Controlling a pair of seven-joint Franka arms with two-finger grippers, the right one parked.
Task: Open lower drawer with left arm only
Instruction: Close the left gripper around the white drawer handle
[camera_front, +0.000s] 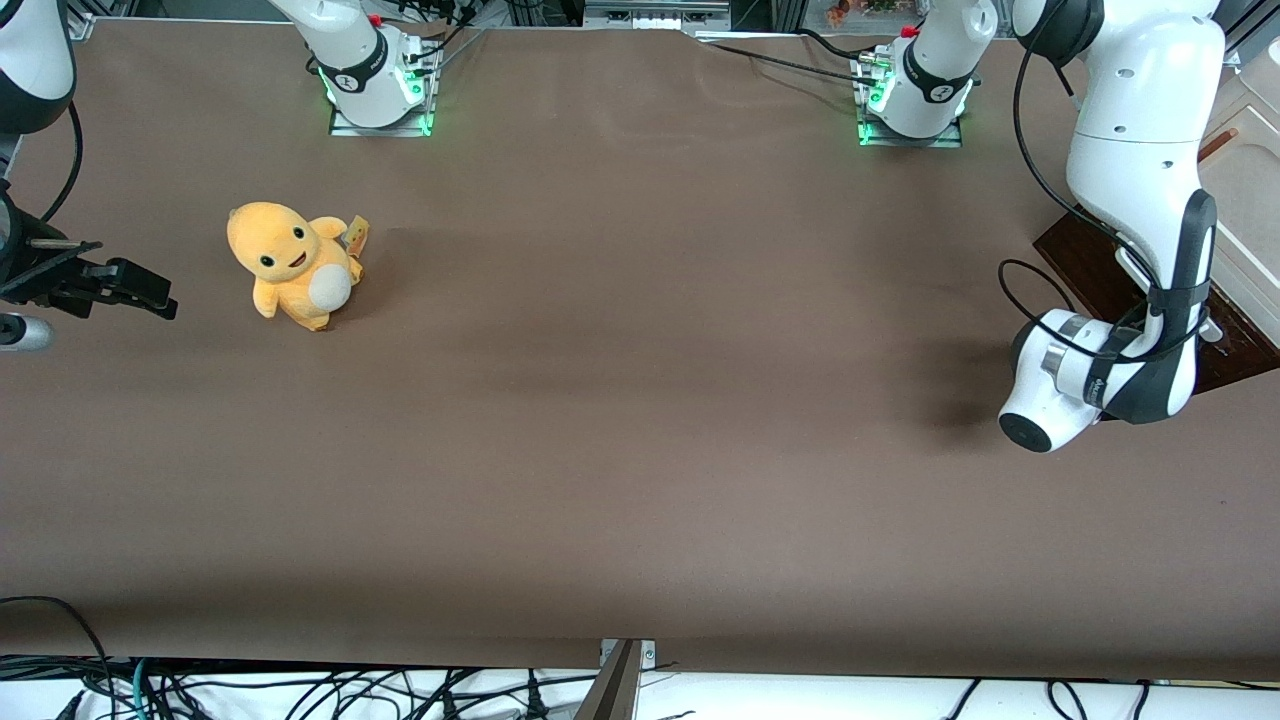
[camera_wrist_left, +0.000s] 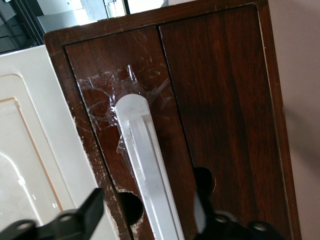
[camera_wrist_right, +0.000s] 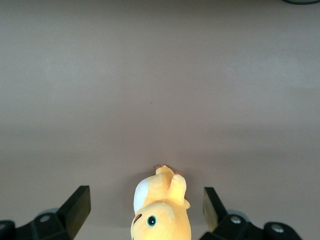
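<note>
The lower drawer (camera_wrist_left: 107, 57) shows as a dark brown wooden front, seen close in the left wrist view. A long white bar handle (camera_wrist_left: 142, 150) runs along it, with clear tape at one end. My left gripper (camera_wrist_left: 147, 210) is open and straddles the handle, one black finger (camera_wrist_left: 90, 212) on each side with gaps showing. In the front view the left arm (camera_front: 1140, 200) bends down over the dark drawer front (camera_front: 1085, 265) at the working arm's end of the table. The arm's wrist hides the gripper there.
A second dark wooden panel (camera_wrist_left: 225, 100) lies beside the handled one, with round holes near the fingers. A cream cabinet panel (camera_wrist_left: 30, 150) adjoins the drawer. A yellow plush toy (camera_front: 292, 262) sits on the brown table (camera_front: 640, 420) toward the parked arm's end.
</note>
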